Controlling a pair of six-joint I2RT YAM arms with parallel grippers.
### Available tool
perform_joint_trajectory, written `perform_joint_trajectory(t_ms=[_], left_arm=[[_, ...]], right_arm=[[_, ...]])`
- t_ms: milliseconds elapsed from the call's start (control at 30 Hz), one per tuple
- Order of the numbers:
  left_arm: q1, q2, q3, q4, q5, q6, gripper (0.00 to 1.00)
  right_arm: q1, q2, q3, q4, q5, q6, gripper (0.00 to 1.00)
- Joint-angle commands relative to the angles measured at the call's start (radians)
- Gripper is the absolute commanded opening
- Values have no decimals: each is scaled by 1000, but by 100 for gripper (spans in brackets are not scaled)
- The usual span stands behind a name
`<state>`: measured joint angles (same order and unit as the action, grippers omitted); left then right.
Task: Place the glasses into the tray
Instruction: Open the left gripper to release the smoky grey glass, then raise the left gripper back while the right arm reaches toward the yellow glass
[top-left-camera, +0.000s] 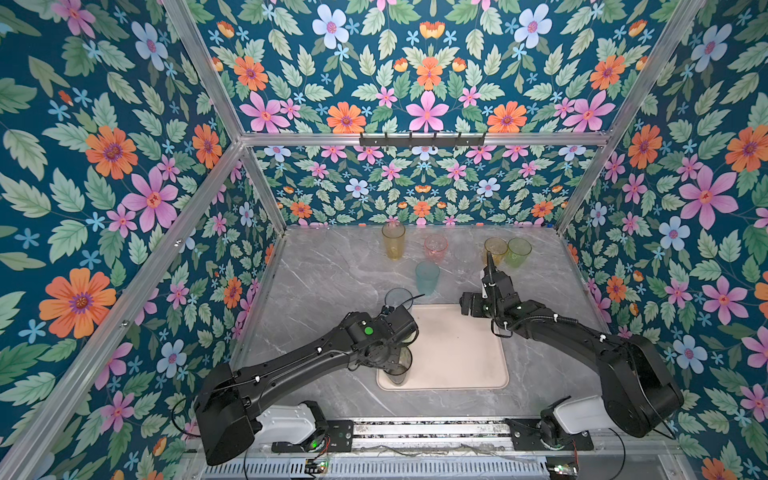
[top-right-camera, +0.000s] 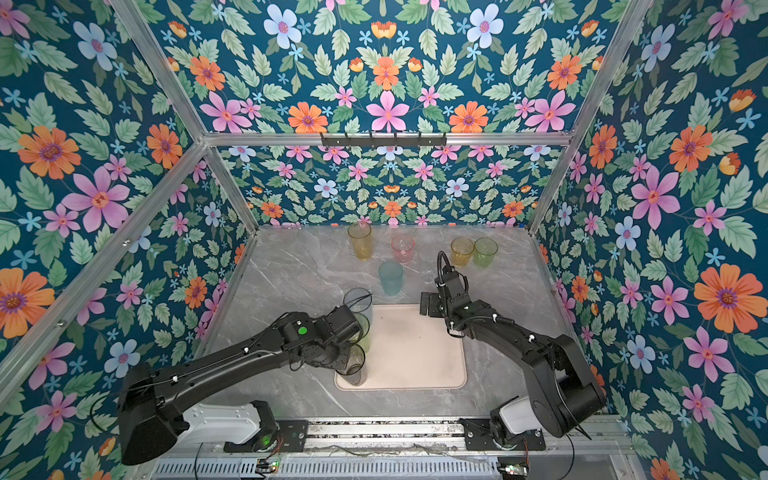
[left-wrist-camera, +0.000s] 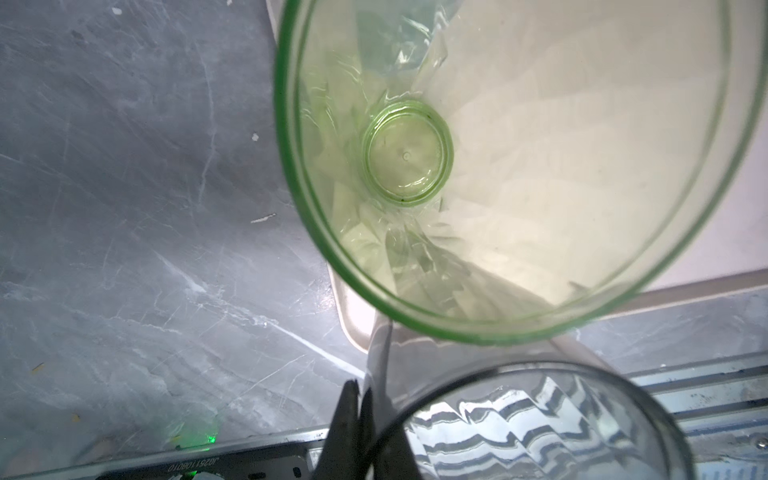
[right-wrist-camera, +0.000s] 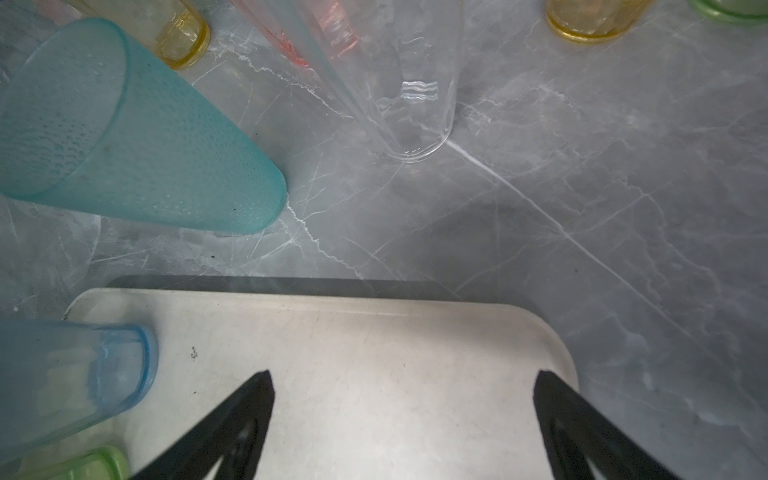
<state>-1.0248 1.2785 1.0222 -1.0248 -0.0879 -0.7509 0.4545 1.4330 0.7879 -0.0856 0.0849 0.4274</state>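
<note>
Green glass (left-wrist-camera: 407, 158) in tray (left-wrist-camera: 353, 328) just ahead of left claw (left-wrist-camera: 355, 384), that claw fully closed, right claw (right-wrist-camera: 403, 374) wide open, empty.

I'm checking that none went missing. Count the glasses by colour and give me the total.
Amber glasses: 2
Green glasses: 2
Pink glass: 1
Clear glass: 1
Teal glass: 1
Blue glass: 1
Smoky glass: 1
Total: 9
</note>
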Motion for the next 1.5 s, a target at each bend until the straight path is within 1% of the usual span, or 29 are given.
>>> perform_joint_trajectory(t_ms=[0,200,433,667,867,933,1033,1233,1333,1467], left_arm=[[-3,11,4,18,2,10,1],[-6,19,14,-1,-13,2,8],[-9,18,24,-2,-14,-3,14],[-10,9,39,-13,-23,-6,22],[-9,0,73,-42,-38,-3,28],[-9,-8,92,-56,-47,5,29],[-9,-26,133,-88,-72,18,32],[1,-46,268,-118,-162,82,44],[26,-23,365,-128,-207,133,51],[76,26,473,-105,-265,212,56]], right_arm=[[0,-1,11,-9,5,13,99],[0,-2,10,-9,7,12,99],[0,-3,10,-11,4,12,99],[0,-6,10,-11,7,11,99],[0,-6,10,-11,7,10,99],[0,-8,11,-12,10,11,99],[1,-15,8,-13,8,16,99],[1,-41,-11,7,-3,24,99],[0,-58,-10,-8,3,34,99],[0,-92,22,-45,-8,33,99]])
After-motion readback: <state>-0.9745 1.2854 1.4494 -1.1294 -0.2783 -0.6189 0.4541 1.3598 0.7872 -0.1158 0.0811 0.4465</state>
